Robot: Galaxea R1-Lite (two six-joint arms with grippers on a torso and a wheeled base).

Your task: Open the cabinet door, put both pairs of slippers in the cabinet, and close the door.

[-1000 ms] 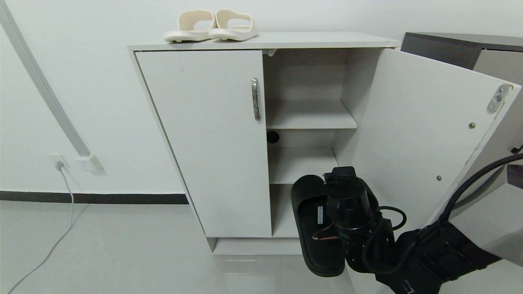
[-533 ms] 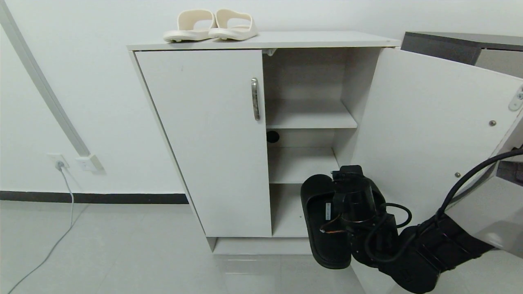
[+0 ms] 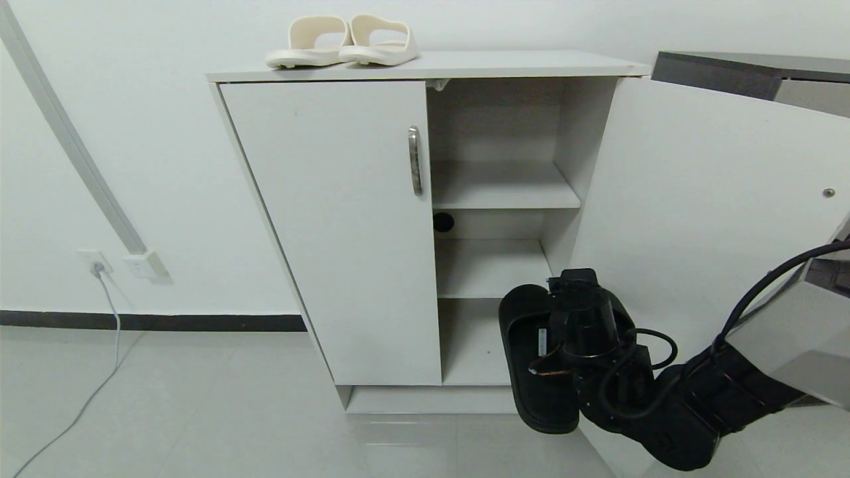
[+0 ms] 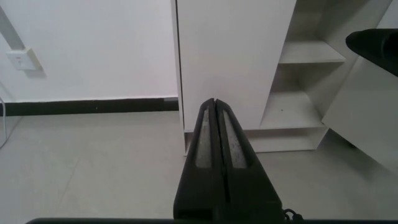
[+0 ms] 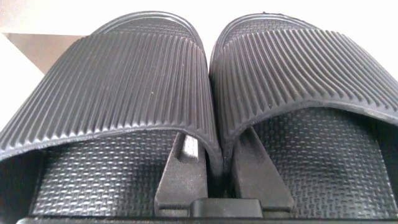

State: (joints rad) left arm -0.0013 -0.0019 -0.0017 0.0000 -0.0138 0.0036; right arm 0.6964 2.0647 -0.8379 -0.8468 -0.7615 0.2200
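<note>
The white cabinet [image 3: 425, 66] has its left door [image 3: 332, 232] shut and its right door [image 3: 697, 199] swung wide open. A cream pair of slippers [image 3: 342, 43] lies on the cabinet top. My right gripper [image 3: 576, 312] hangs in front of the bottom compartment [image 3: 468, 345], shut on a black pair of slippers [image 3: 538, 358] held upright side by side. In the right wrist view its fingers [image 5: 186, 168] pinch the inner edges of the two ribbed straps [image 5: 214, 93]. My left gripper [image 4: 214, 134] is shut on nothing, low over the floor, facing the cabinet [image 4: 236, 56].
Two bare shelves [image 3: 498, 192] [image 3: 488, 269] sit above the bottom compartment. A grey unit [image 3: 750, 70] stands right of the cabinet behind the open door. A wall socket with a cable [image 3: 99, 269] is at the left; open floor [image 3: 199, 411] lies ahead of the cabinet.
My right arm has carried the black slippers rightward and slightly closer to the cabinet's open side. The right door has swung further open.
</note>
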